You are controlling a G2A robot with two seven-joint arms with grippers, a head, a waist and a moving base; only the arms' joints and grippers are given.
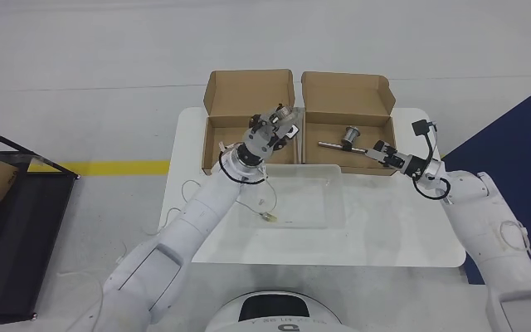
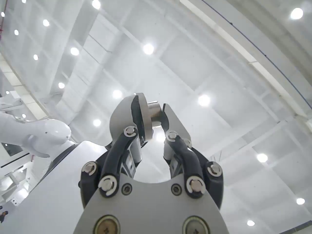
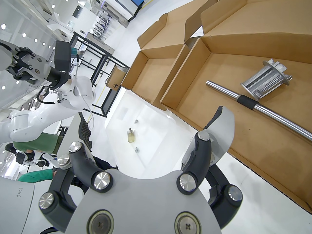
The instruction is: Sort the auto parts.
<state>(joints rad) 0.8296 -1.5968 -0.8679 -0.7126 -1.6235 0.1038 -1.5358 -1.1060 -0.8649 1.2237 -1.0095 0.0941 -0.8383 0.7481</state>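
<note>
Jaws first: the left gripper (image 2: pixel 149 114) is clamped on a flanged metal part (image 2: pixel 144 122), and the right gripper (image 3: pixel 151 127) is spread wide with nothing in it, at the 6 o'clock edge of the right box (image 1: pixel 332 104). On the white table (image 1: pixel 398 241), the left box (image 1: pixel 224 141) is set at 11 o'clock and the right one at 1, with a clear tray (image 1: pixel 323 207) in front of them. A rod (image 1: pixel 340 147) is laid in the right box with its long axis running roughly 9 to 3, and a finned housing (image 1: pixel 353 133) lies just beside it. The flanged part is held up over the shared wall between the boxes, fingers pointed at the ceiling. Its axis is lined up pad to pad, flange flat on one, stub tip on the other. That stub contact looks skimpy, so the part could probably be pivoted loose when the wrist gets turned, and dropped in the wrong box. A small yellowish piece (image 1: pixel 268 217) is left on the tray.
</note>
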